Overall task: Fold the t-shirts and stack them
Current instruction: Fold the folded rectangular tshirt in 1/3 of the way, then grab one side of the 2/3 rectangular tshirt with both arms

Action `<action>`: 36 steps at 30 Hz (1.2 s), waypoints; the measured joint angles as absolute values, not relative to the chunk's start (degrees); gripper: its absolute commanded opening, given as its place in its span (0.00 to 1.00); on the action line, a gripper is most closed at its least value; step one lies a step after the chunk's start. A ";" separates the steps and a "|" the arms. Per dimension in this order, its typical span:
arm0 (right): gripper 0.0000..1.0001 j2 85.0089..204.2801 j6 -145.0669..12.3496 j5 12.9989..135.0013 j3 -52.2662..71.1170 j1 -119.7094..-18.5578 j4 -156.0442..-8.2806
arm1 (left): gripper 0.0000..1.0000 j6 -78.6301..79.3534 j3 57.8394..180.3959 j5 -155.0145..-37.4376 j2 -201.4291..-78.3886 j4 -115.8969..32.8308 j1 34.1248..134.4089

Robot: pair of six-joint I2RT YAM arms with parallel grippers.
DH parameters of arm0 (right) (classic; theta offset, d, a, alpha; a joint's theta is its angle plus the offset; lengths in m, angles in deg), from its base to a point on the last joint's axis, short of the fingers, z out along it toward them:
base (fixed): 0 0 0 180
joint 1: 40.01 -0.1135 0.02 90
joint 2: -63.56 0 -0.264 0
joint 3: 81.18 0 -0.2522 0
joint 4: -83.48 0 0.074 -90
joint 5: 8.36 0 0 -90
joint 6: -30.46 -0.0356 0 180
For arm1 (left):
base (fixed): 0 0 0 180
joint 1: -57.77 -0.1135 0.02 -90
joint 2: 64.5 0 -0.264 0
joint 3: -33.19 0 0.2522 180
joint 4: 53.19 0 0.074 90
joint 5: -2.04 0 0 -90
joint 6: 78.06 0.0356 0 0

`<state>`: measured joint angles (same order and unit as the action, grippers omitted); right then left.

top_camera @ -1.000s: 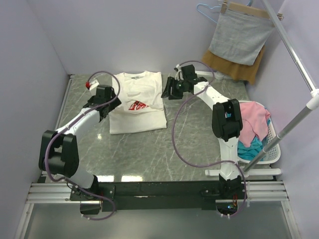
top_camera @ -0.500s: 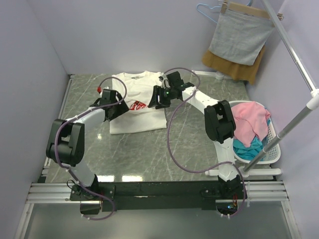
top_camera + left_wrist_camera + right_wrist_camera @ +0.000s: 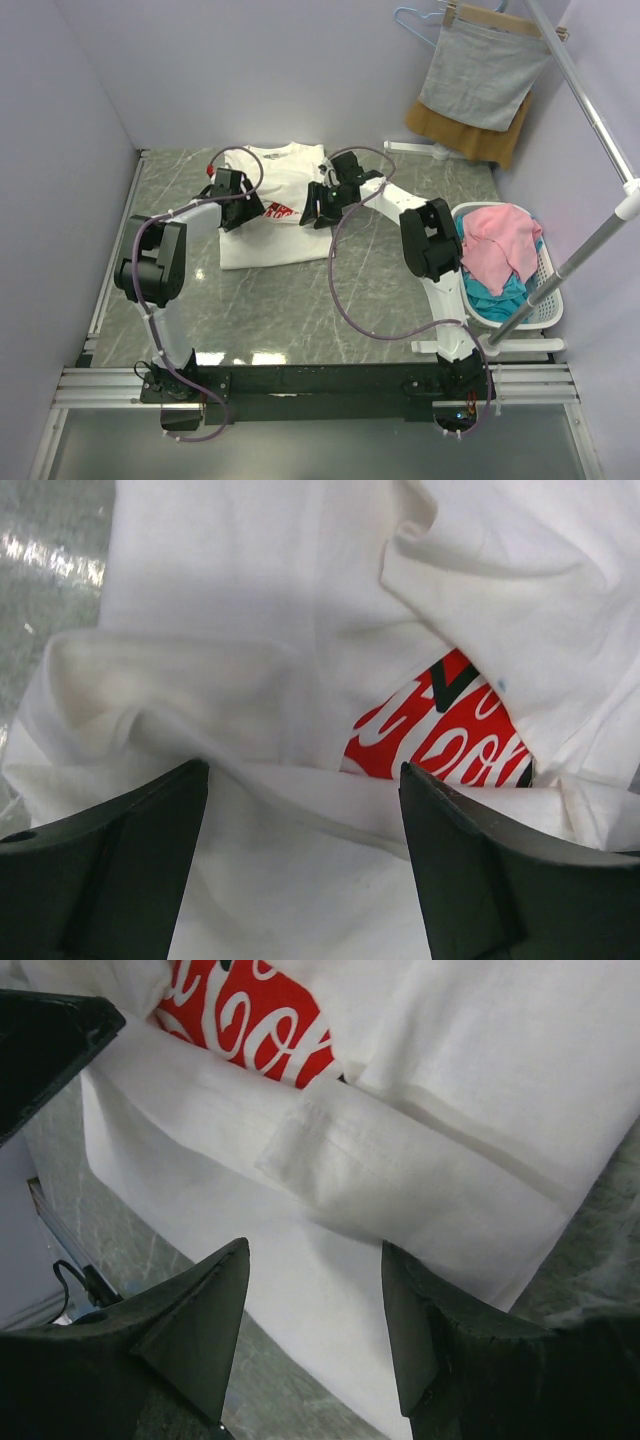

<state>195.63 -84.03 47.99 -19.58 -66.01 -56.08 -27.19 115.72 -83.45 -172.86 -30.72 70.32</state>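
1. Bench [image 3: 300, 300]: grey marbled top, with 2 arms mounted at its near edge.

2. T-shirt [image 3: 285, 245]: white, short-sleeved, 1 in view. It lies flat on the far middle of the bench, collar toward the far wall and hem toward the arms. It is partly folded, with cloth gathered in soft creases across the chest. The left wrist view shows rumpled white folds [image 3: 250, 580]. The right wrist view shows a hemmed white band [image 3: 420, 1150] lying across the body just below the print.

3. Basket [image 3: 545, 290]: white, at the right edge of the bench, holding a pink cloth [image 3: 500, 240] over a teal cloth [image 3: 495, 290].

4. Grey cloth [image 3: 482, 75]: hangs from a wooden hanger at the far right.

5. Mustard cloth [image 3: 470, 135]: behind and below the grey cloth.

6. Left tool [image 3: 246, 205] [image 3: 300, 780]: over the shirt's left side, fingers spread apart, nothing between them. Whether it touches the cloth cannot be told.

7. Right tool [image 3: 315, 207] [image 3: 315, 1250]: over the shirt's right side, facing the left tool, fingers spread apart and holding nothing.

8. Red print [image 3: 281, 211] [image 3: 440, 735] [image 3: 250, 1020]: on the shirt's chest between the 2 tools, with white script lettering, partly covered by white folds.
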 measured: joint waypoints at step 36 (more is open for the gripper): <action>0.67 191.26 -82.94 55.90 -16.54 -55.58 -59.36 | 0.99 -24.79 115.92 -69.77 -158.28 -34.50 68.77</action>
<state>191.26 -82.94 55.90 -16.54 -55.58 -59.36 -24.79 115.92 -69.77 -158.28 -34.50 68.77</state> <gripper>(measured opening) 0.667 0.994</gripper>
